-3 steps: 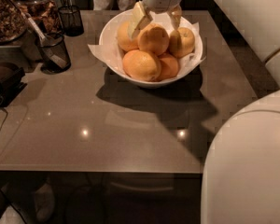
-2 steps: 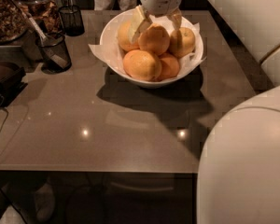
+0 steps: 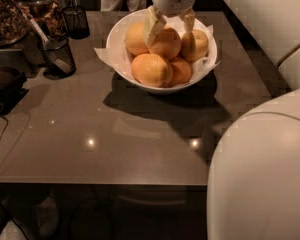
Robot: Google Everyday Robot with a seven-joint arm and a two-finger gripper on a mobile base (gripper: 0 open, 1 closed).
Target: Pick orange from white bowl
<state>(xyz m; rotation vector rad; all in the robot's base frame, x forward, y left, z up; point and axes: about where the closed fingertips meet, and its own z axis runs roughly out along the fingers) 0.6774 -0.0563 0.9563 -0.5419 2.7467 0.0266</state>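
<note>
The white bowl (image 3: 121, 59) stands at the back middle of the brown table, lined with crumpled white paper and holding several oranges. My gripper (image 3: 169, 33) comes down from the top edge over the bowl. It is open, with one finger on each side of the deep orange fruit at the top of the pile, the orange (image 3: 167, 44). The left finger (image 3: 151, 28) overlaps its left edge, and the right finger (image 3: 188, 21) sits between it and the orange to its right (image 3: 195, 44). A large orange (image 3: 151, 69) lies at the front of the bowl.
Two dark mesh cups (image 3: 76, 21) (image 3: 58, 57) stand left of the bowl, with jars of brown food (image 3: 7, 15) behind them. A dark object (image 3: 5, 84) lies at the left edge. My white arm (image 3: 265, 174) fills the right side. The table's front edge (image 3: 100, 183) runs below.
The gripper has barely moved, and its fingers stay on either side of the top orange. The oranges and the bowl have not shifted.
</note>
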